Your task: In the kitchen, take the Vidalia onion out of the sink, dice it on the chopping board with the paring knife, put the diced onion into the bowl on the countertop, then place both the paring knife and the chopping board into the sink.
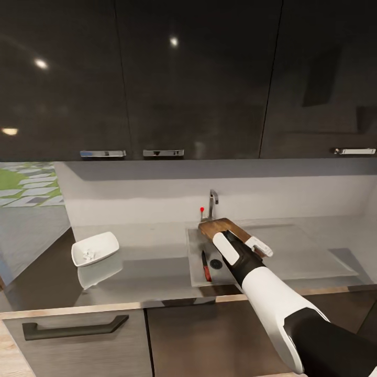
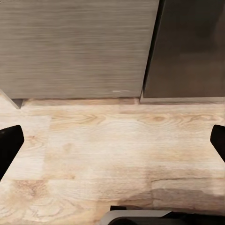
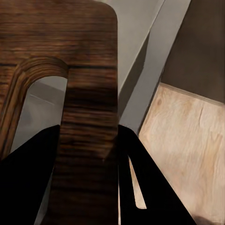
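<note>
Glossy dark wall cabinets (image 1: 188,78) are hanging above a pale backsplash and a reflective grey countertop (image 1: 146,256), with a light wooden floor (image 2: 112,150) running below the cabinet fronts. The final step appears to be in hand: the paring knife (image 1: 206,266) is already lying in the sink (image 1: 196,277), and the bowl (image 1: 95,249), holding the diced onion (image 1: 89,255), is sitting on the countertop well to the left. The right gripper (image 3: 86,154) is carrying the chopping board (image 1: 222,226) over the basin near the tap (image 1: 212,203), its jaws clamped on the strip of wood beside the board's slot. The next move probably calls for lowering the board into the basin without striking the knife, then releasing. The left gripper (image 2: 112,140) is pointing at the floor, jaws apart and empty.
</note>
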Motion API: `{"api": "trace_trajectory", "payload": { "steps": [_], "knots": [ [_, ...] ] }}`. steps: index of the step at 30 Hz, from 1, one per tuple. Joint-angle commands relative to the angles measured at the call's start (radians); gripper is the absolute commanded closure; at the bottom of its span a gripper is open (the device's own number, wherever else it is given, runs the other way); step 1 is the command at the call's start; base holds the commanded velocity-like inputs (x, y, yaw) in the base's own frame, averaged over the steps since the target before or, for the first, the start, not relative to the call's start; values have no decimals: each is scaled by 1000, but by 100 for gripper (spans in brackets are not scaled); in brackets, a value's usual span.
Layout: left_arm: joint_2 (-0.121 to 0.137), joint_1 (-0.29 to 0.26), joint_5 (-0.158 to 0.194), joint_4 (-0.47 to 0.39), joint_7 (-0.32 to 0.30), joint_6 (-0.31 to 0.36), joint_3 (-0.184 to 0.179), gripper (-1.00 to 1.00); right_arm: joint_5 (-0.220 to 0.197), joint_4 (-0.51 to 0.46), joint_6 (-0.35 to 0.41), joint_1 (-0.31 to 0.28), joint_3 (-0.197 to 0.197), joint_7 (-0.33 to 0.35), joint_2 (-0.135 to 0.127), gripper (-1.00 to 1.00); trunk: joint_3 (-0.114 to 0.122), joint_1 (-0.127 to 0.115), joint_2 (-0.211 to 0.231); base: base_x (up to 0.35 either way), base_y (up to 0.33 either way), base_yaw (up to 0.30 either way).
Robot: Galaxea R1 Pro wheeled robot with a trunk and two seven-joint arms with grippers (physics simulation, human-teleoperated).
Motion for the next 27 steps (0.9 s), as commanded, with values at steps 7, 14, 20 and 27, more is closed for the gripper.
{"api": "trace_trajectory", "payload": {
  "steps": [7, 14, 20, 27],
  "knots": [
    [1, 1, 9, -1, 5, -1, -8, -100, -29, 2, 5, 0, 3, -52, 0, 100, 0, 0, -1, 140, 141, 0],
    [1, 1, 8, -1, 5, -1, -8, -100, -92, 4, -4, 0, 3, -79, 0, 100, -1, 0, -1, 190, 235, 0],
    [1, 1, 8, -1, 5, -1, -8, -100, -95, 12, -66, 0, 3, -81, 0, 100, -8, 0, -1, 74, 91, 0],
    [1, 1, 9, 1, 5, -1, -8, -100, -95, 38, -103, 0, 3, -109, 0, 100, -19, 0, -1, 4, 6, 0]
  ]
}}
